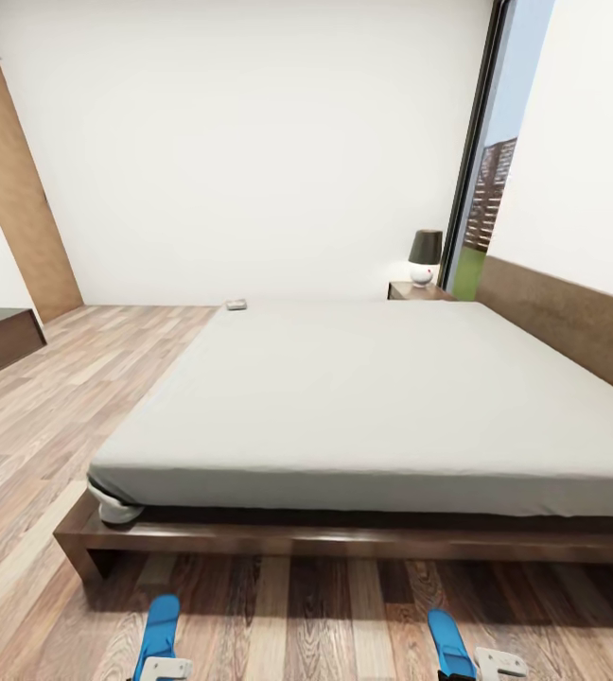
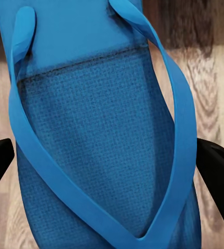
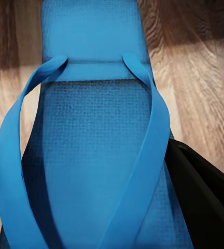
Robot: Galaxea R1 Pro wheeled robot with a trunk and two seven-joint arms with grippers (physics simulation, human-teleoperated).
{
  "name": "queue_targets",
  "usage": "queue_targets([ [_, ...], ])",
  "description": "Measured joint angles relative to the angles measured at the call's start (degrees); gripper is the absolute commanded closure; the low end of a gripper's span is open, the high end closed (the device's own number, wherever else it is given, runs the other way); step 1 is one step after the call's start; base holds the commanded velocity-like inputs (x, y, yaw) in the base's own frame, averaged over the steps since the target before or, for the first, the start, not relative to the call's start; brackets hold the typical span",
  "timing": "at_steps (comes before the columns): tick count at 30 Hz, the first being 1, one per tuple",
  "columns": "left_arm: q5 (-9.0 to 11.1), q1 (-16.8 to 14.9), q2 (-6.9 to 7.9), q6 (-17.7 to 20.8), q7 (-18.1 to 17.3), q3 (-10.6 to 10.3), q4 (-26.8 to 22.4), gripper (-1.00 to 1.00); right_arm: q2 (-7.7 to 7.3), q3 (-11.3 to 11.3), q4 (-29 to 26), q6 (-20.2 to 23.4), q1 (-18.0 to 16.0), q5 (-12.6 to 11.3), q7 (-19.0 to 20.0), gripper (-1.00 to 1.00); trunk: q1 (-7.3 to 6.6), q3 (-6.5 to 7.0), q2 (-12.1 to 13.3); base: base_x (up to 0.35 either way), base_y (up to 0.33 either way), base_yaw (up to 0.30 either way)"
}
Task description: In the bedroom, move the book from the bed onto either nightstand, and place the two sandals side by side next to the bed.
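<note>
Head view: each hand is clamped on a blue sandal, left hand [image 1: 166, 668] on the left sandal [image 1: 159, 625], right hand [image 1: 498, 662] on the right sandal [image 1: 449, 640], well apart beside the bed [image 1: 363, 397]. The book [image 1: 236, 305] lies on the bed's far corner. Set down this far apart, the sandals would not sit side by side.

Head view high, facing bed [image 1: 363, 397]; wrist views close over sandals [image 2: 101, 145], shared.

Your sandals [image 1: 159, 624] [image 1: 449, 641] and grippers [image 1: 165, 670] [image 1: 499, 662] are cut off at the frame's bottom edge; the small object [image 1: 236, 305] on the bed [image 1: 250, 541] is possibly the book.
</note>
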Motion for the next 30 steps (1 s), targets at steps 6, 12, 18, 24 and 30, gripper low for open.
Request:
queue_targets([
  [6, 0.0, 0.0, 0.0, 0.0, -0.02, -0.47, 0.01, 1.0, 0.03, 0.01, 0.0, 0.15, 0.0, 0.01, 0.0, 1.0, 1.32, -1.08, -2.41, 0.0, 0.0, 0.0],
  [12, 0.0, 0.0, 0.0, -0.04, -0.01, -0.64, 0.01, 1.0, 0.03, 0.01, 0.0, 0.05, 0.0, 0.01, -0.03, 1.0, 2.64, -2.15, -4.81, 0.0, 0.0, 0.0],
  [18, 0.0, 0.0, 0.0, -0.08, -0.02, -0.67, 0.01, 1.0, 0.03, 0.03, 0.0, -0.04, 0.0, 0.01, -0.07, 1.0, 3.95, -3.23, -7.22, 0.0, 0.0, 0.0],
  [24, 0.0, 0.0, 0.0, -0.09, -0.02, -0.98, 0.01, 1.0, 0.03, 0.03, 0.0, -0.13, 0.0, 0.01, -0.08, 1.0, 5.27, -4.31, -9.63, 0.0, 0.0, 0.0],
  [30, 0.0, 0.0, 0.0, -0.09, -0.01, -1.42, 0.01, 1.0, 0.07, 0.09, 0.0, -0.15, 0.0, 0.01, -0.09, 1.0, 6.59, -5.39, -12.03, 0.0, 0.0, 0.0],
])
